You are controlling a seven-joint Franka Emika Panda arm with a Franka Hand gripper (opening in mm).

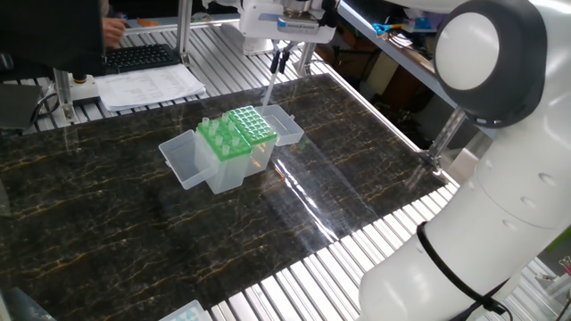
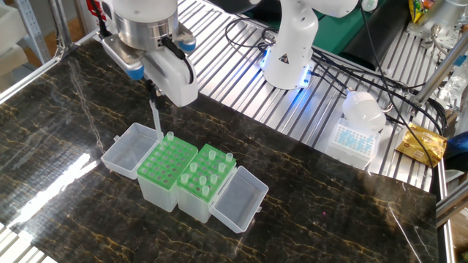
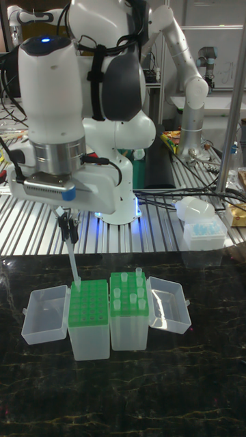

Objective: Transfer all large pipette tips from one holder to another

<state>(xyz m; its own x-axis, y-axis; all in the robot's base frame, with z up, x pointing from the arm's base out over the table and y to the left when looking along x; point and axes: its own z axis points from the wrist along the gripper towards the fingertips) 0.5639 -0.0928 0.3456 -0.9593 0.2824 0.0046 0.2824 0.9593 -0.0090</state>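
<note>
My gripper (image 2: 154, 93) is shut on one large pipette tip (image 2: 156, 120), which hangs upright just above the far left corner of the many-holed green rack (image 2: 165, 162). One tip (image 2: 170, 136) stands in that rack's far row. The neighbouring holder (image 2: 207, 175) carries several large pipette tips (image 2: 195, 167). In the tall view, the gripper (image 3: 68, 231) holds the tip (image 3: 72, 263) over the left rack (image 3: 89, 305), beside the holder (image 3: 128, 295). From the other side, the gripper (image 1: 280, 61) and its tip (image 1: 268, 89) are above the rack (image 1: 252, 123).
Both boxes have clear lids folded open, one to the left (image 2: 129, 150) and one to the right (image 2: 239, 198). A white box of blue tips (image 2: 355, 137) and another robot's base (image 2: 289, 51) stand on the slatted bench behind. A keyboard and papers (image 1: 147, 82) lie nearby.
</note>
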